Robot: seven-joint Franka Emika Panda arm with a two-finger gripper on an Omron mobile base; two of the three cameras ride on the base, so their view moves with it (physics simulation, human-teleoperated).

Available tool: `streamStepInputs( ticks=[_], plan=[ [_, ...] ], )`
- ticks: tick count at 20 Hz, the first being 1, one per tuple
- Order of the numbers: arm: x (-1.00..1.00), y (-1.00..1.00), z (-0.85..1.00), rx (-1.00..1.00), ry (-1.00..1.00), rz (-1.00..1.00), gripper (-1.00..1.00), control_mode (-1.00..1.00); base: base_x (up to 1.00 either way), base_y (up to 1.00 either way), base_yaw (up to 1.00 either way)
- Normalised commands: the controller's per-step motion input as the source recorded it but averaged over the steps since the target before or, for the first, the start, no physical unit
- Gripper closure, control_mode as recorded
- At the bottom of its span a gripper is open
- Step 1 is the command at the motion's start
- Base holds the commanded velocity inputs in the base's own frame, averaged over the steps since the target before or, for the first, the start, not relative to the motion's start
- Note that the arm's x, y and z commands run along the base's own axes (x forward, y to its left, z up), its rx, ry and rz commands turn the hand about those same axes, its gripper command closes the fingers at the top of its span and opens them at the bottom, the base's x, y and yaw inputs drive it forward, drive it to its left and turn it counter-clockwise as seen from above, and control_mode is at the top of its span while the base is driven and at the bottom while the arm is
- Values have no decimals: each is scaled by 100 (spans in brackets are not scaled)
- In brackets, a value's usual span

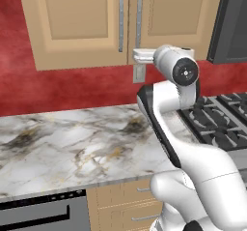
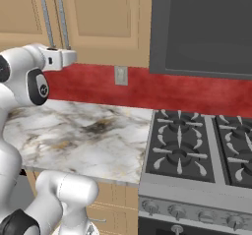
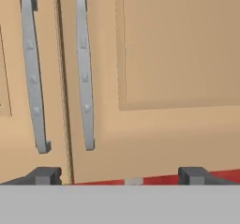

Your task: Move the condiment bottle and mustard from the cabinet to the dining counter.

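Note:
The cabinet [image 1: 77, 22] [image 2: 93, 13] [image 3: 178, 54] hangs on the red wall with both panelled doors closed. Its two long silver bar handles [image 3: 84, 73] run side by side at the door seam. My gripper [image 1: 138, 56] [image 2: 69, 57] [image 3: 119, 175] is open and holds nothing. It hovers just in front of the lower edge of the right door, close to the handles, and points at the door. Behind the closed doors, the condiment bottle and the mustard are hidden. The dining counter is out of view.
A marble counter [image 1: 72, 143] [image 2: 83, 131] lies below the cabinet, with a grey appliance [image 1: 38, 213] and tan drawers [image 1: 125, 201] under it. To the right are a gas stove [image 2: 197, 145] and a dark microwave [image 2: 202, 27]. A wall outlet [image 2: 120, 75] sits on the red backsplash.

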Motion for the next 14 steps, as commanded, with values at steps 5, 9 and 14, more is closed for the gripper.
streamStepInputs(
  ticks=[5, 9, 14],
  plan=[
    [-16, 0, 7, 0, 0, 1, -100, -100, 0, 0, 0],
    [-8, 4, 0, 0, -2, 2, -100, -100, 0, 0, 0],
    [0, 14, 10, 0, -5, 1, -100, -100, 0, 0, 0]
  ],
)
